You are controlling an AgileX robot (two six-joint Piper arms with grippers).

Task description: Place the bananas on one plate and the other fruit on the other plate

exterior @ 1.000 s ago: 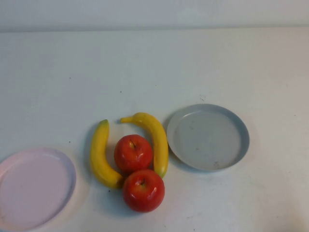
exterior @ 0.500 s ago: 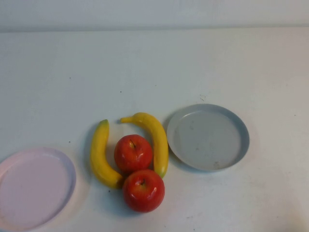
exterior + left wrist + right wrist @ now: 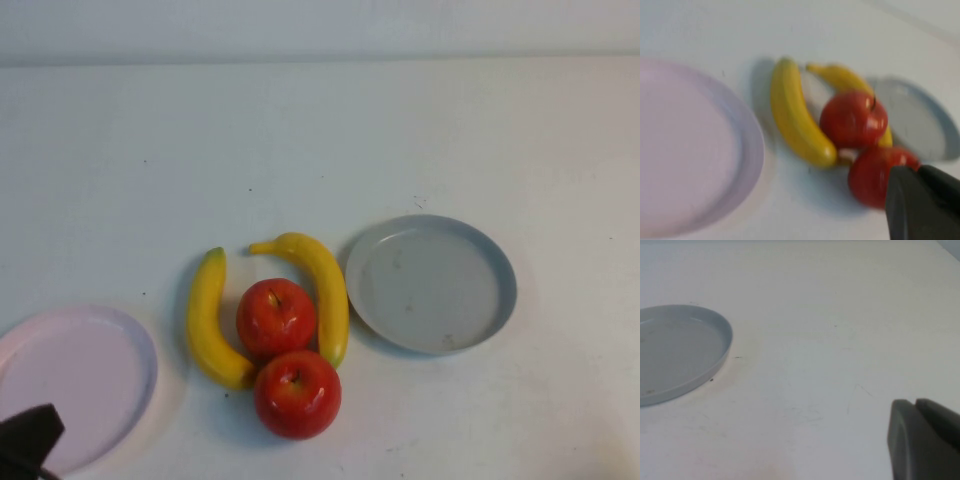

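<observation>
Bananas (image 3: pixel 205 340) and apples (image 3: pixel 285 357) lie unsorted; left hand (image 3: pixel 28 440) newly enters over pink plate (image 3: pixel 95 352), right hand (image 3: pixel 925 440) parked, fingers of both shut

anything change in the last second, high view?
The left gripper has come into view at the near left corner, over the pink plate; it holds nothing. Bananas, apples and grey-blue plate haven't moved. The right gripper appears only in its wrist view.

No readable text, label, brand, number or sign anywhere: none on fruit, plates, white table or dark gripper parts.
</observation>
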